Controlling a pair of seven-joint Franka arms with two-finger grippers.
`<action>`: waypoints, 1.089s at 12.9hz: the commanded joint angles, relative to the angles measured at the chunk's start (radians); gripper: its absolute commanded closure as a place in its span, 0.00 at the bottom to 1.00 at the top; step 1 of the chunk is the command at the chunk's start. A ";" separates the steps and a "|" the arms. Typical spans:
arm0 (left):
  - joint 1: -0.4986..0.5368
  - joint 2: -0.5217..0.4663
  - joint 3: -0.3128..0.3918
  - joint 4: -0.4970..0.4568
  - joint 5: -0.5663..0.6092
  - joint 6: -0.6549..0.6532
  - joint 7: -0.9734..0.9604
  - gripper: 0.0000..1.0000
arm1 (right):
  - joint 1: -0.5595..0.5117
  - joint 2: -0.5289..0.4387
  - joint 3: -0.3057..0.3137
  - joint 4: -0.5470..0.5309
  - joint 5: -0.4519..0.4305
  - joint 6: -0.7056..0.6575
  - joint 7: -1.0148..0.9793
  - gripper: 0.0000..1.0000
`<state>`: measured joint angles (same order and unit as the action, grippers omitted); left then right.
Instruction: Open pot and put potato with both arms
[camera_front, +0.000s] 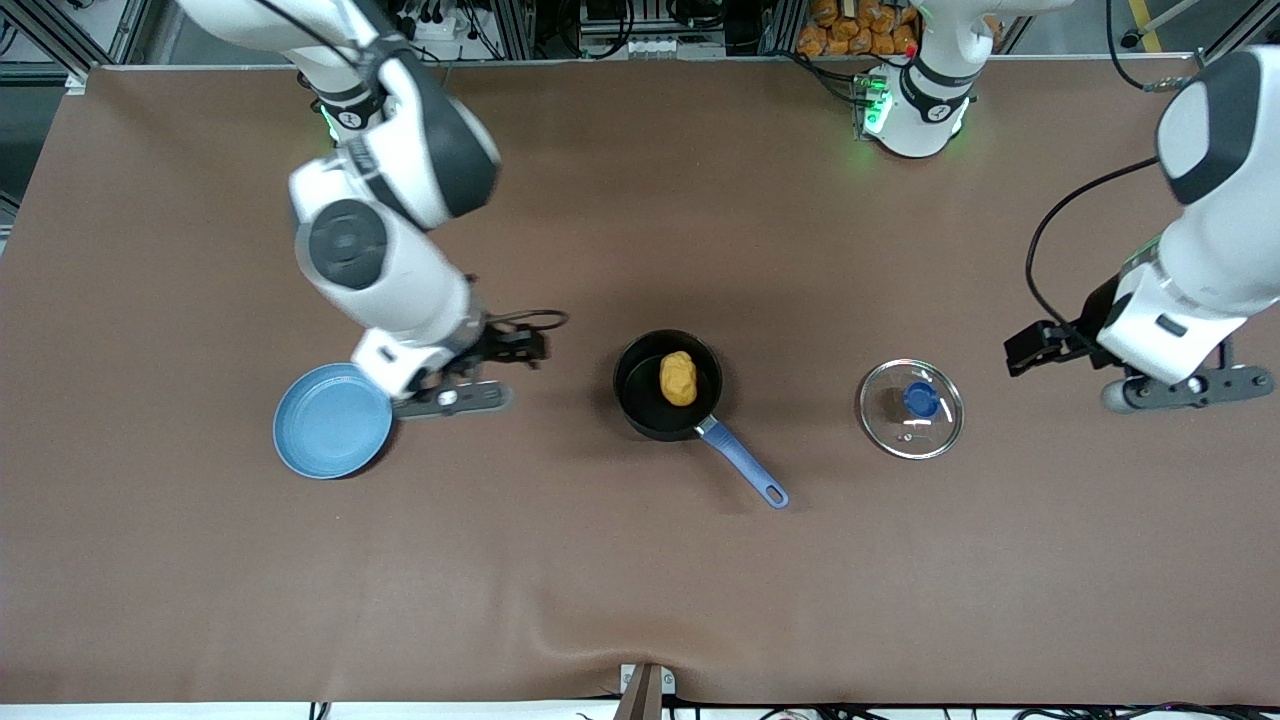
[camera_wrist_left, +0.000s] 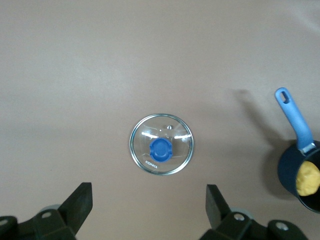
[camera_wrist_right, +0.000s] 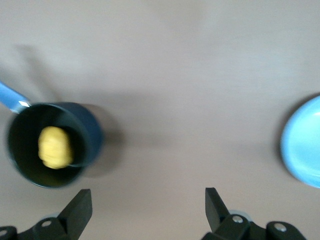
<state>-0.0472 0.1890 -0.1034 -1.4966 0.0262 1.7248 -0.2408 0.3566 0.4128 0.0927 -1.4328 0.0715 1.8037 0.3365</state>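
Note:
The black pot (camera_front: 634, 388) with its long blue handle (camera_front: 746, 466) stands uncovered mid-table. The yellow-orange potato (camera_front: 678, 378) lies inside it. The glass lid (camera_front: 910, 408) with a blue knob lies flat on the table, apart from the pot, toward the left arm's end. My left gripper (camera_front: 1190, 386) is open and empty, over bare table beside the lid (camera_wrist_left: 161, 145). My right gripper (camera_front: 447, 397) is open and empty, over the table between the plate and the pot. The right wrist view shows the pot (camera_wrist_right: 93, 136) with the potato (camera_wrist_right: 55, 146) in it.
A flat light-blue plate (camera_front: 332, 420) lies toward the right arm's end, beside the right gripper, and shows in the right wrist view (camera_wrist_right: 305, 150). The brown table cover (camera_front: 640, 580) stretches wide, nearer the front camera than the pot.

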 joint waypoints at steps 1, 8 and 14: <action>0.003 -0.057 -0.004 0.006 -0.015 -0.056 0.011 0.00 | -0.114 -0.086 0.019 -0.029 -0.015 -0.093 -0.073 0.00; 0.006 -0.123 -0.004 0.009 -0.017 -0.126 0.015 0.00 | -0.260 -0.239 -0.043 -0.041 -0.015 -0.267 -0.209 0.00; 0.004 -0.155 -0.004 -0.001 -0.020 -0.195 0.009 0.00 | -0.263 -0.399 -0.208 -0.161 -0.035 -0.317 -0.346 0.00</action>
<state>-0.0479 0.0656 -0.1049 -1.4883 0.0214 1.5572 -0.2407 0.0960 0.0954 -0.0982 -1.5190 0.0541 1.5022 0.0051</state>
